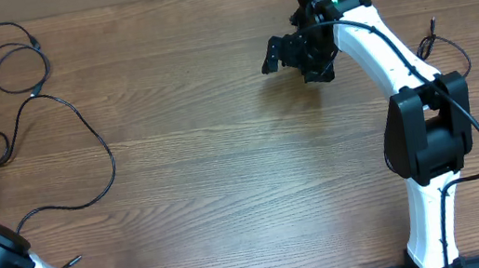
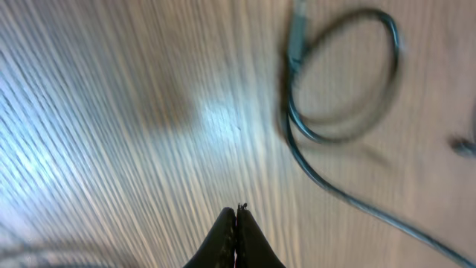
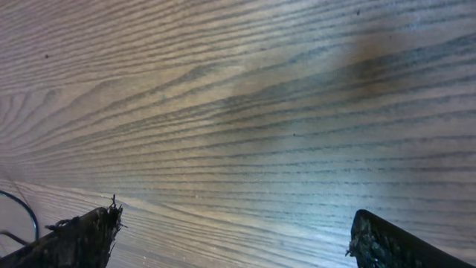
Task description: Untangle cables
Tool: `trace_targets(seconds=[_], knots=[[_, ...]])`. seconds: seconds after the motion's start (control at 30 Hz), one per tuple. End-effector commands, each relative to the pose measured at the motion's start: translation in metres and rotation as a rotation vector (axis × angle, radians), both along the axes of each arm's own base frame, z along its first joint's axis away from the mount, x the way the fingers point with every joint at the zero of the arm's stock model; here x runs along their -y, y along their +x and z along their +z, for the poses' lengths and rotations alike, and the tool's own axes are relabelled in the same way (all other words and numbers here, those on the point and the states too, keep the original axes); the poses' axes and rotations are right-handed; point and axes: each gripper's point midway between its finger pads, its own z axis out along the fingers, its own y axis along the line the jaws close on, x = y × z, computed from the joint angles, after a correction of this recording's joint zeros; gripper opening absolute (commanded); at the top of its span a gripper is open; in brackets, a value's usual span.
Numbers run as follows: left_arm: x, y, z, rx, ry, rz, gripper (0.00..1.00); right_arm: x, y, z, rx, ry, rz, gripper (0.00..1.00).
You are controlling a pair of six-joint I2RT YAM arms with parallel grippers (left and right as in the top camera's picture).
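Overhead looks straight down; both wrist views hug the same table (image 1: 226, 173).

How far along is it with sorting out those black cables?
Not done yet: no tight knot shows, but the cables lie in loose loops at both ends of the table. In hand: nothing, the left gripper is shut, seemingly empty, beside a loop, the right gripper open over bare wood. Left: loops cross near the far corner, so they need pulling apart.

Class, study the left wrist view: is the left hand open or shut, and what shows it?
Shut. The left hand has its two black fingers pressed together with no gap, and the cable lies apart from them on the table.
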Motion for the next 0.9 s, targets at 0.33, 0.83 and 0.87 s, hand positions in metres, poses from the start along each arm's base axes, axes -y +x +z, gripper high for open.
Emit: trace_targets(seconds=[0.33,0.83,0.87], knots=[[0.094,-0.024,0.094,0.007,-0.165,-0.147,0.04,-0.001,0.002,0.004,0.010,-0.003,0.002,1.00],[0.142,-0.128,0.097,-0.169,-0.061,-0.014,0.05,-0.001,0.004,0.004,0.018,-0.001,0.002,1.00],[0.143,-0.130,0.086,-0.184,-0.073,0.001,0.06,-0.001,0.004,0.004,0.018,-0.002,0.002,1.00]])
